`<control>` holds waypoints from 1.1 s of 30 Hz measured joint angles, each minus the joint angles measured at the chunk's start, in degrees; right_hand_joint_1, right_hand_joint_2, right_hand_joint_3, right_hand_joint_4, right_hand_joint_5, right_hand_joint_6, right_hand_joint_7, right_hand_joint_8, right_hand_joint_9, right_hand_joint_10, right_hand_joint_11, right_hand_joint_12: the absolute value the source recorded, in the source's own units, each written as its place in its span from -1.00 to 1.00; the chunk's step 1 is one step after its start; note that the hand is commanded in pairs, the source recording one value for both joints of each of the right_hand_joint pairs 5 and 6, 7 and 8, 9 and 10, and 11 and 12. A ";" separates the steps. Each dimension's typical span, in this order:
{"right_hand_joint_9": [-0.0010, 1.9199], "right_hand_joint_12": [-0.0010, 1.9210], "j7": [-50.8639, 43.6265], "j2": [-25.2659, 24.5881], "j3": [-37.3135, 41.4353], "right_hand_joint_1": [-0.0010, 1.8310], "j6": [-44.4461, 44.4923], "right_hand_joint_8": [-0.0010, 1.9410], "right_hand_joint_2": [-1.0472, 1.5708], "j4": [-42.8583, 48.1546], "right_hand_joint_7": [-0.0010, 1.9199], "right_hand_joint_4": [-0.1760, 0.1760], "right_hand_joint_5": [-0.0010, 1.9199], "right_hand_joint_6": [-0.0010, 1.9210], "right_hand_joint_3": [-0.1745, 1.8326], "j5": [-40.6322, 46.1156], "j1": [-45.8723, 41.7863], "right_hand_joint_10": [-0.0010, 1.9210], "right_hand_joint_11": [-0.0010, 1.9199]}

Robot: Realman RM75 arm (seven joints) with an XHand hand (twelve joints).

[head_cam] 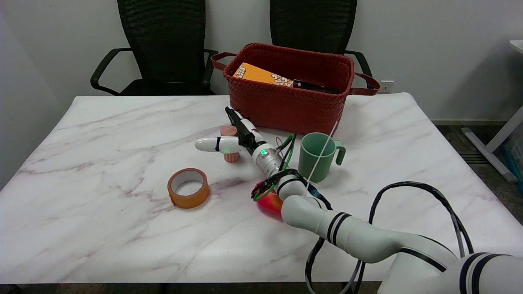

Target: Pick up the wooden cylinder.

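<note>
Tape comes first at the left: an orange roll of adhesive tape (188, 188) lies flat on the white marble-patterned table (102, 163), hollow core facing up, nothing inside it.

Right of the tape and farther back stands the small light wooden cylinder (230, 143), the task item. Its long axis is vertical; one flat end faces up, the other rests on the table. It sits near the table's middle, just in front of the basket's left corner.

The right black-and-white robot hand (233, 136) reaches in from the lower right and is at the cylinder. A white finger (214, 144) crosses the near face of the cylinder horizontally, pointing left; dark fingers extend behind it toward the basket. The hand is open and is not gripping the cylinder.

The red woven basket with dark red handles (286, 108) stands at the back centre. It contains a yellow-orange printed box (261, 75) leaning at the left and a dark object (314, 86) to its right, too obscured to identify.

A red rounded object (269, 203) lies partly hidden under the forearm.

The green plastic mug (318, 157) stands upright right of the hand, handle to the right; its contents are not visible.
</note>
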 measured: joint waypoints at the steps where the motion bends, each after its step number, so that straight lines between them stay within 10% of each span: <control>1: -1.00 -0.92 -0.02 0.00 0.01 0.23 0.00 -1.00 0.17 -0.10 -1.00 0.00 -1.00 -1.00 -1.00 -0.22 0.03 -1.00 -0.92; 26: -0.78 -0.81 -0.19 -0.38 0.18 0.24 -0.21 -1.00 0.22 -4.32 -1.00 0.00 -1.00 -1.00 -1.00 -1.95 1.26 -0.78 -0.81; 33: -0.29 -0.52 -0.14 -0.46 0.45 0.20 0.75 -0.28 0.25 -5.02 -0.27 0.00 -0.65 -0.65 -1.00 -1.79 1.32 -0.29 -0.52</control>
